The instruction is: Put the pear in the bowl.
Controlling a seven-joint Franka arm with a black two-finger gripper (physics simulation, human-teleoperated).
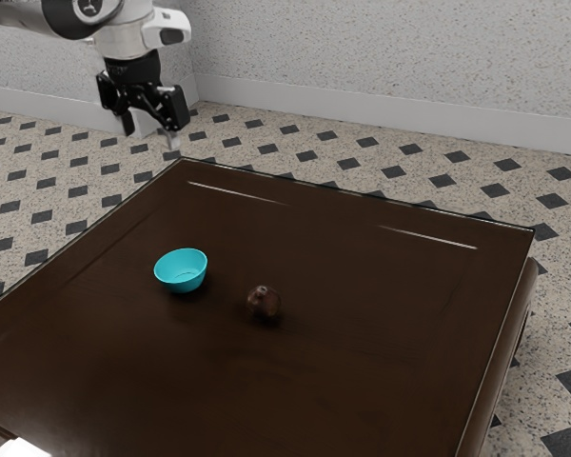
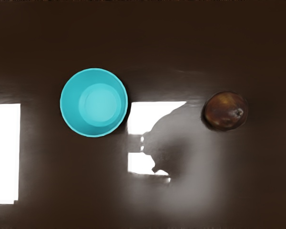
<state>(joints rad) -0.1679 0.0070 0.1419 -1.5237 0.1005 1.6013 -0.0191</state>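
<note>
The task stands at its beginning. The small, dark brown pear with a faint reddish sheen (image 1: 264, 302) sits on the dark, glossy wooden table (image 1: 381, 381), just beside the round turquoise bowl (image 1: 181, 272) and outside it, with bare wood between them. The bowl stands upright, its mouth facing up, and nothing lies in it. The black two-finger gripper (image 1: 150, 130) hangs high, well apart from both, over toward the exterior view's upper left; its fingers are spread, with nothing between them. Everything is left to do: reaching the pear, closing on it, lifting it, carrying it over the rim and letting it go inside.

As for how the pear points, its little stem nub (image 2: 239, 112) shows on the upper part of the body in the exterior view; in the wrist view it sits off-centre, on the side away from the bowl. The stem end thus seems to point mostly upward, perhaps leaning a little away from the bowl. The outline is nearly round in both views, so the long axis is hard to fix; it is probably closer to upright than to lying flat.
</note>
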